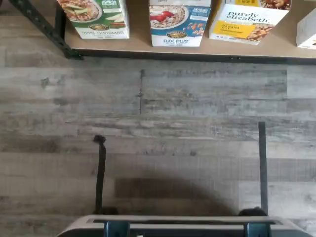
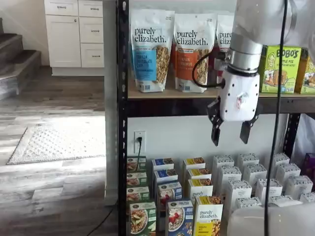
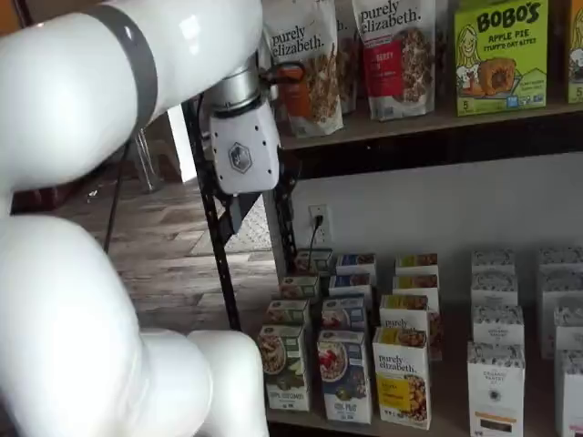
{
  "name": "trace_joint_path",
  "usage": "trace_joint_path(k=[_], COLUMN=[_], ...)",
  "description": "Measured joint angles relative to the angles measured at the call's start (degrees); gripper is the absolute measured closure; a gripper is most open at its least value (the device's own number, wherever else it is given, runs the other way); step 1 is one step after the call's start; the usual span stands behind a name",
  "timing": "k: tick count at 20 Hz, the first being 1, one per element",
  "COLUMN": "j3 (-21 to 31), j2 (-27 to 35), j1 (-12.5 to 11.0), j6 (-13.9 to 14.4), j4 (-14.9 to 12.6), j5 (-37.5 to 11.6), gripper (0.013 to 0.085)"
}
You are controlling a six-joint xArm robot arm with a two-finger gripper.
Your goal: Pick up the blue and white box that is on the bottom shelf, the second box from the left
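On the bottom shelf (image 3: 455, 421), reading from the left, the front row held a green-and-white carton (image 2: 143, 218), then the blue and white box (image 2: 179, 218), then a yellow-and-white carton (image 2: 208, 215), all upright and side by side, with further rows of like cartons behind them and white cartons (image 2: 256, 173) to the right. The blue and white box (image 3: 344, 375) stood at the shelf's front edge in both shelf views, and showed in the wrist view (image 1: 178, 24) above bare wood-grain flooring (image 1: 158, 128). The gripper (image 2: 230, 136) hung well above the cartons, in front of the upper shelf edge, its two black fingers plainly parted and holding nothing. Granola bags (image 2: 150, 49) stood on the upper tier.
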Motion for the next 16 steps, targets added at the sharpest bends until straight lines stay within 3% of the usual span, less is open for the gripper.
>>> trace_joint_path(k=[8,16], j3=[5.4,10.2], j2=[1.5,4.1], j1=[-0.9,-0.3], j6=[-1.0,-0.5], j4=[0.4,0.0], j5=[-6.7,-13.6], gripper=[0.0130,0.0130])
